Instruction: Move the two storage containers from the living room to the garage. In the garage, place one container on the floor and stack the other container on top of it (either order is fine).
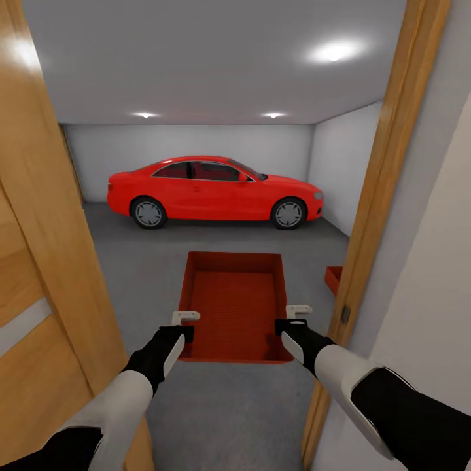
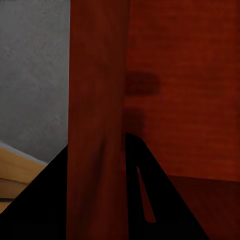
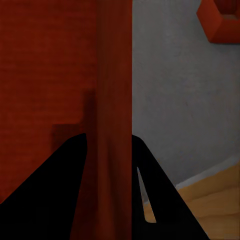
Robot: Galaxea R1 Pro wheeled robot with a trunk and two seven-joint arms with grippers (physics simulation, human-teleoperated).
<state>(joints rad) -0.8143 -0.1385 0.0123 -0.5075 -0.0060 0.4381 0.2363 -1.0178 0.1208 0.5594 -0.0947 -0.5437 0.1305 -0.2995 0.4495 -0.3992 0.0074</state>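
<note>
In the doorway facing the red car, the carried container hangs between both arms, left pincer and right pincer each clamped on a side wall. The door frame could clip it; the second container sits just beyond that frame.

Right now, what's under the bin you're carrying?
Dark grey concrete floor shows around and below the carried bin, held by the left end effector and right end effector. The patch directly beneath it is covered by its base.
</note>
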